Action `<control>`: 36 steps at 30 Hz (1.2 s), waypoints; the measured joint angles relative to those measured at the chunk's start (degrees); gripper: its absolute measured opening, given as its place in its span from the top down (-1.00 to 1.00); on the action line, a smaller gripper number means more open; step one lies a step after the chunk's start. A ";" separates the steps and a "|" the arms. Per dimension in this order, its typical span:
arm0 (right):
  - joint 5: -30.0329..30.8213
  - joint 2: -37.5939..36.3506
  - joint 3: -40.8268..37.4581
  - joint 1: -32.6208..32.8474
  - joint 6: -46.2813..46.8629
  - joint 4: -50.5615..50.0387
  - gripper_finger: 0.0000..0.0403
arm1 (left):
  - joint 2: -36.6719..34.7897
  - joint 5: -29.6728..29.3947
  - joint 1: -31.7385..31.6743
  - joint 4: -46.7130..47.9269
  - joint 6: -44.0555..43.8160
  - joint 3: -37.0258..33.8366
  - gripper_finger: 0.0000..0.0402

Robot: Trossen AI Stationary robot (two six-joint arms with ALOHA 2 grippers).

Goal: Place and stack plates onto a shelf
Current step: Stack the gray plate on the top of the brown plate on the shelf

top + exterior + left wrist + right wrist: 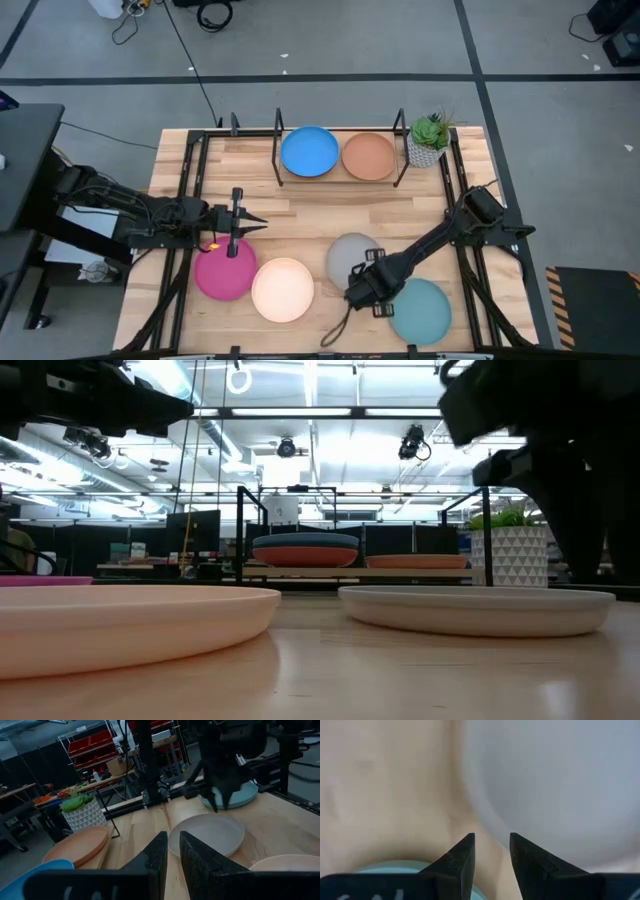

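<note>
The shelf (340,182) stands at the table's far edge. On it a blue plate (310,152) lies on an orange plate (305,556), with a tan plate (368,156) beside them. Magenta (220,276), cream (283,290), grey (350,255) and light teal (422,312) plates lie flat on the table near its near edge. No dark teal plate shows. My left gripper (258,222) hovers shut above the table, just beyond the magenta plate. My right gripper (362,290) points down, narrowly open, at the gap between the grey plate (560,785) and the light teal plate (395,867).
A small potted plant (430,140) in a white pot stands at the shelf's right end. Black rails run along the table's left and right sides. Bare wood lies between the shelf and the row of plates. A dark cable loops at the near edge (335,330).
</note>
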State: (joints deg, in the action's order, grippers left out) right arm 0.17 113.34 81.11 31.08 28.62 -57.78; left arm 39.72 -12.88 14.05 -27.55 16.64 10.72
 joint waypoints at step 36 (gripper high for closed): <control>4.69 0.00 -2.83 -0.54 -16.51 6.18 0.92 | 0.00 0.00 0.00 0.39 -4.12 0.04 0.72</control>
State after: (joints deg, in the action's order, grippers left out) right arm 4.86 113.34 78.28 30.54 12.10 -51.60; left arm 39.72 -12.88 14.05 -27.16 12.53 10.76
